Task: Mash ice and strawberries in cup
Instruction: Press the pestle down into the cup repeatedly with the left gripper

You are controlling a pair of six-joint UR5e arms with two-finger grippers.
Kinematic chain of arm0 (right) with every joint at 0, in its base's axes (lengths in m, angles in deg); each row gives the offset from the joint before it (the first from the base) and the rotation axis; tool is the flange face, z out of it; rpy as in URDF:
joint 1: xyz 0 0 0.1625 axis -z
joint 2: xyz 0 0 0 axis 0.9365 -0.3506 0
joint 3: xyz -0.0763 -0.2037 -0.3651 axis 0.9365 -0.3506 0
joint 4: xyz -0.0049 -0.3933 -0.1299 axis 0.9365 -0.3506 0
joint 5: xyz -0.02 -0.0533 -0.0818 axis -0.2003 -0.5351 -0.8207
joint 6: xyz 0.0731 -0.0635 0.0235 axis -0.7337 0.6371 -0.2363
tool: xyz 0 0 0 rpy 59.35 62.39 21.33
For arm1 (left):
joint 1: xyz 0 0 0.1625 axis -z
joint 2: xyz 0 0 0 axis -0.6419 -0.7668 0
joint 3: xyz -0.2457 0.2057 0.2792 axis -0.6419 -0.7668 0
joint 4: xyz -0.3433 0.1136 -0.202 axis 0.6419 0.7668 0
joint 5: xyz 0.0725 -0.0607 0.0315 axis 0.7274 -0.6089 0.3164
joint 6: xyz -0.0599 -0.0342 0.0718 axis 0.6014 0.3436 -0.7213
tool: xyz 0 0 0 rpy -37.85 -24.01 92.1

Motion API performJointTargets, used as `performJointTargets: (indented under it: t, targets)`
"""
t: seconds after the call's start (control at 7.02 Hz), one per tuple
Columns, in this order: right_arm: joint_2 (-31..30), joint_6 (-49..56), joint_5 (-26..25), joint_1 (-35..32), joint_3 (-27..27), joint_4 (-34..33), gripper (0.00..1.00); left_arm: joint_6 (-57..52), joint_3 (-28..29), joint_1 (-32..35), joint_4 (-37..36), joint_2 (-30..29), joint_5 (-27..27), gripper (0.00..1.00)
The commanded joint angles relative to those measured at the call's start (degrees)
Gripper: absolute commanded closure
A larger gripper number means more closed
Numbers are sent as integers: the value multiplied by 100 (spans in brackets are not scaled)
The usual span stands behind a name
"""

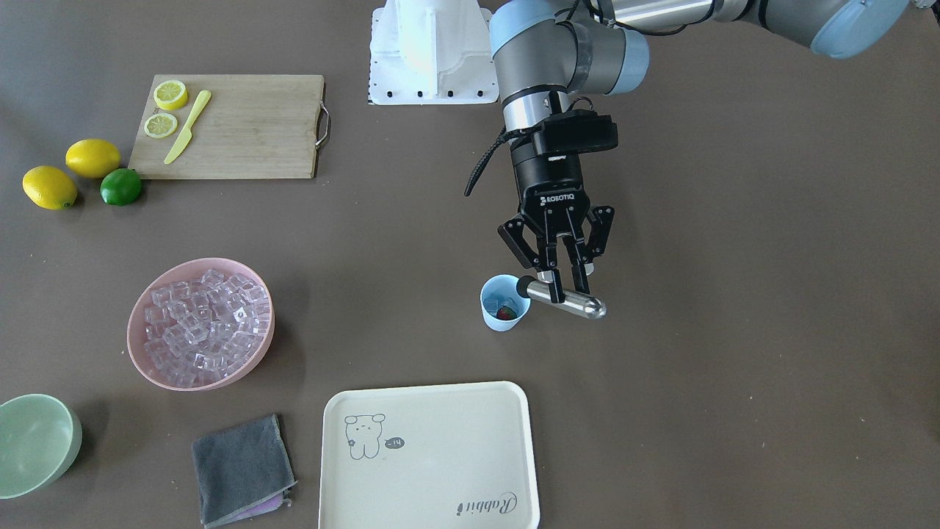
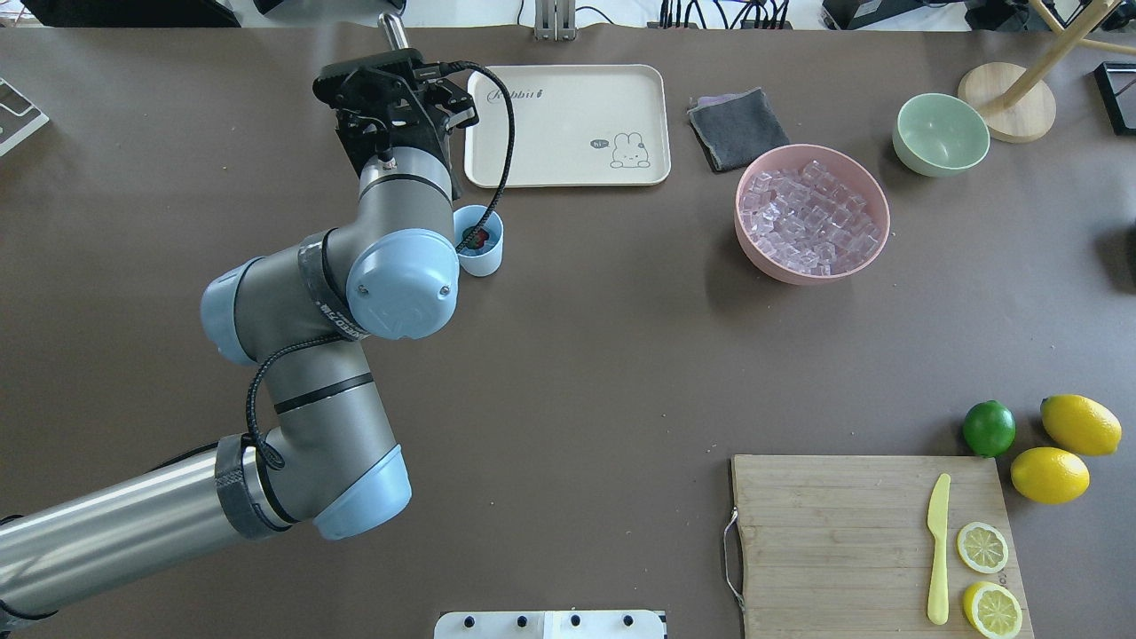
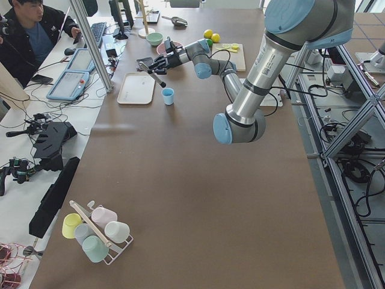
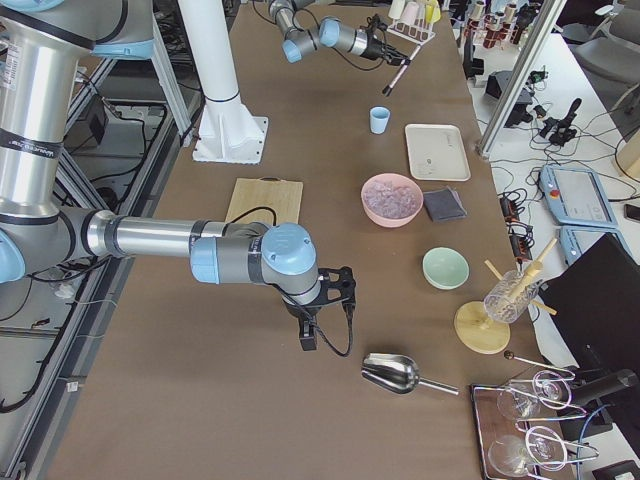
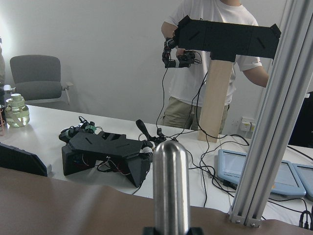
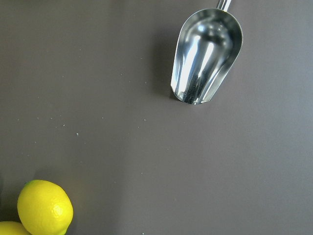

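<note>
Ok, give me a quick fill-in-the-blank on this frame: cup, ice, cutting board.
1. The small light blue plastic cup holds one red ___.
2. The shiny steel muddler is held by the gripper on the robot's ___ arm.
3. The heap of clear ice cubes sits in a round plastic bowl coloured ___.
4. On the wooden cutting board lie a yellow plastic knife and ___ lemon halves.
Missing words: strawberry, left, pink, two.

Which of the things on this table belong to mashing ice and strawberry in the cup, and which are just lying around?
In use: cup, strawberry inside it, ice, pink bowl, steel muddler, left gripper.
Lying about: tray, grey cloth, green bowl, cutting board, lemons, lime, scoop.
</note>
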Motion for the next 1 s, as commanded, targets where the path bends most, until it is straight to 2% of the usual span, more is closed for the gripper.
performJointTargets:
  t: [0.0,0.43,0.85]
  targets:
    - [-4,0,7,9,-14,0,0,210,288,-132,21,-105,51,100]
    - [-13,0,7,0,-22,0,0,562,735,-405,47,-79,51,100]
    - [-12,0,7,0,-5,0,0,248,484,-196,30,-123,42,100]
